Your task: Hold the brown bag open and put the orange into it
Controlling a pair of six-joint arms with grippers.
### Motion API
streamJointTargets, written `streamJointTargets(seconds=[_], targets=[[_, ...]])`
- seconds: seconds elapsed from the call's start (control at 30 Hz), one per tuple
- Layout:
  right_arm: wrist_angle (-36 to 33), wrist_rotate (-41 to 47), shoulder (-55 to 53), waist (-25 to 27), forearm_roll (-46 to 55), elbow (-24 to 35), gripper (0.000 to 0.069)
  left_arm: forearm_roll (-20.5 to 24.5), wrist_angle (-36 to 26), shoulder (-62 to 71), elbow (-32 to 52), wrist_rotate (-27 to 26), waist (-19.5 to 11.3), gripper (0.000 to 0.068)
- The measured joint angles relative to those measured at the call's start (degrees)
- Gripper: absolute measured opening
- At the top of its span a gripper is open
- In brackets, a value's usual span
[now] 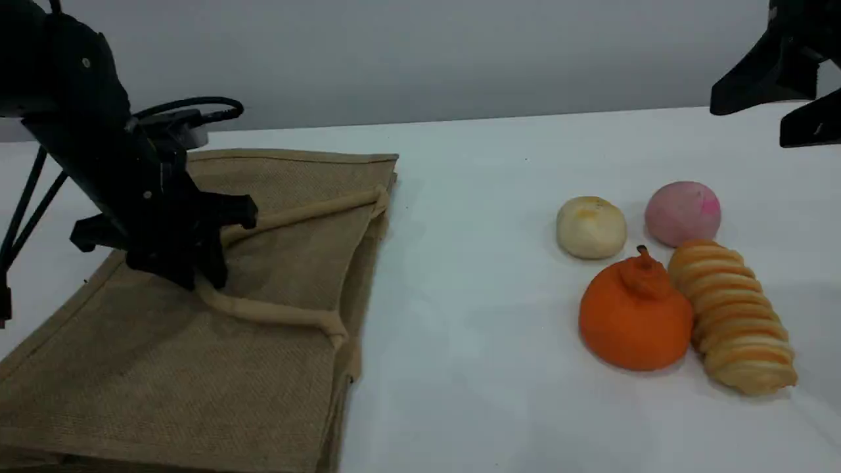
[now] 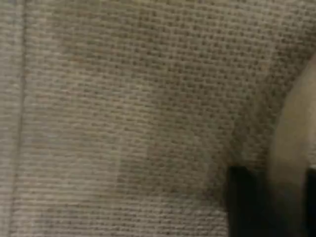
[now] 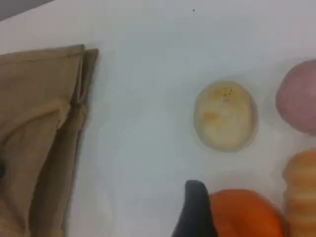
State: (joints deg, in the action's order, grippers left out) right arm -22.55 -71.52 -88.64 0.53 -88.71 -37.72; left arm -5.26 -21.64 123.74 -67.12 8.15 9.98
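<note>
The brown bag [image 1: 197, 368] lies flat on the left of the table with its mouth facing right. Its beige loop handle [image 1: 276, 314] rests on top. My left gripper [image 1: 200, 279] is down on the bag at the bend of that loop. In the left wrist view the handle [image 2: 291, 148] runs between the two dark fingertips, over coarse weave [image 2: 123, 108]. The orange [image 1: 634, 322] sits on the right of the table, touching the bread roll. My right gripper [image 1: 748, 125] hangs open high above the far right; in the right wrist view its fingertip [image 3: 195, 207] shows just left of the orange [image 3: 244, 215].
A pale round bun [image 1: 590, 226] and a pink ball-shaped bun [image 1: 683, 213] lie behind the orange. A long twisted bread roll [image 1: 736, 315] lies against its right side. White tabletop [image 1: 473, 276] separates the bag from the foods.
</note>
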Motion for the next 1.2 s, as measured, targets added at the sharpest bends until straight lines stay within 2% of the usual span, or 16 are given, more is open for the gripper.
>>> streamJointTargets(seconds=[0.07,0.27,0.4,0.57,0.83,0.97,1.2], targets=[[-1.44,-1.26,0.0,0.0,0.0,0.0,0.0479,0.0,0.0,0.0,0.0,-0.02,0.0,0.009],[-2.01,-2.06,0.0,0.0,0.0,0.0,0.0479,0.62,-5.7,-3.19,-4.33,-3.36,0.0,0.0086],[-0.68,-2.59,0.0,-2.19,-0.05,0.0,0.0479,0.56,-12.79,-7.35,-9.45,-4.02,0.0,0.0086],[6.16,-3.06,0.0,-8.31,-0.11,0.0,0.0479,0.23,-20.68,-13.73,-15.14,-6.91,1.59,0.0086],[22.9,-3.31,-1.6,-19.47,-0.3,0.0,0.0479,0.89,-30.38,-23.52,-21.43,-8.72,6.82,0.0086],[25.61,-3.31,-5.57,-22.27,-0.3,0.0,0.0479,0.75,-34.4,-26.9,-22.22,-10.97,8.08,0.0086],[24.35,-3.37,-14.24,-22.35,0.03,-2.74,0.0479,2.61,-40.15,-29.99,-22.22,-10.97,8.08,0.0086]])
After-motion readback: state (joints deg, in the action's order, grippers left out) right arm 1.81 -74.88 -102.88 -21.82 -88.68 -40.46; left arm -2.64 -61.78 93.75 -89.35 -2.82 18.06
